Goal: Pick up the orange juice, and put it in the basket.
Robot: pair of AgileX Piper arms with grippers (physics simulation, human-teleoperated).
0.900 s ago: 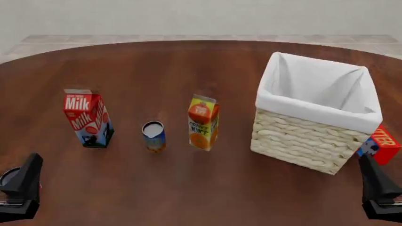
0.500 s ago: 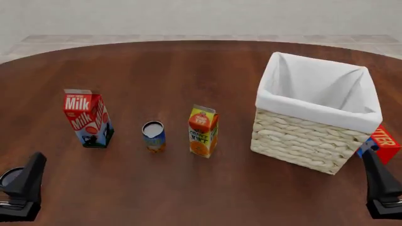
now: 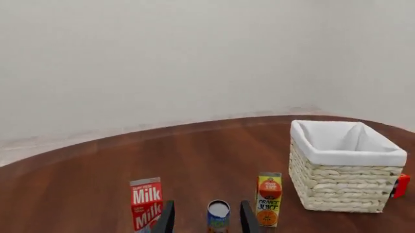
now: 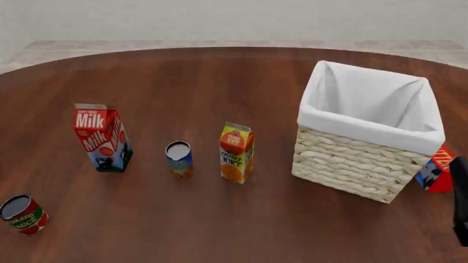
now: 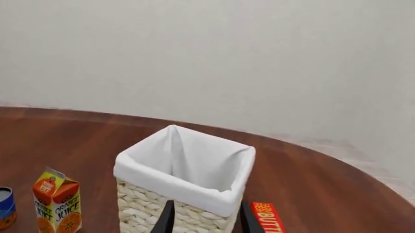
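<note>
The juice (image 4: 237, 152) stands upright on the table (image 4: 219, 82) near the centre of the front view, untouched, with the blue can (image 4: 178, 158) just beside it at its 9 o'clock and the milk (image 4: 102, 137) farther out the same way. The basket (image 4: 365, 137) sits at the juice's 3 o'clock, apart from it, its white lining open to the top.

The front view alone shows a red-labelled tin (image 4: 22, 215) at 8 o'clock near the table edge; neither wrist view takes it in. It shows only a dark sliver of the right gripper (image 4: 460, 200) at the frame's right edge, and nothing of the left one.

The left wrist view supplies that: the left gripper (image 3: 207, 222) has its two fingers spread with nothing between them, the can seen through the gap, milk and juice to either side. The right wrist view shows the right gripper's fingers (image 5: 166, 219) likewise parted and empty, in front of the basket wall, with a red butter box (image 4: 437, 170) lying beside the basket; the front view shows that box half hidden behind the basket's corner.
</note>
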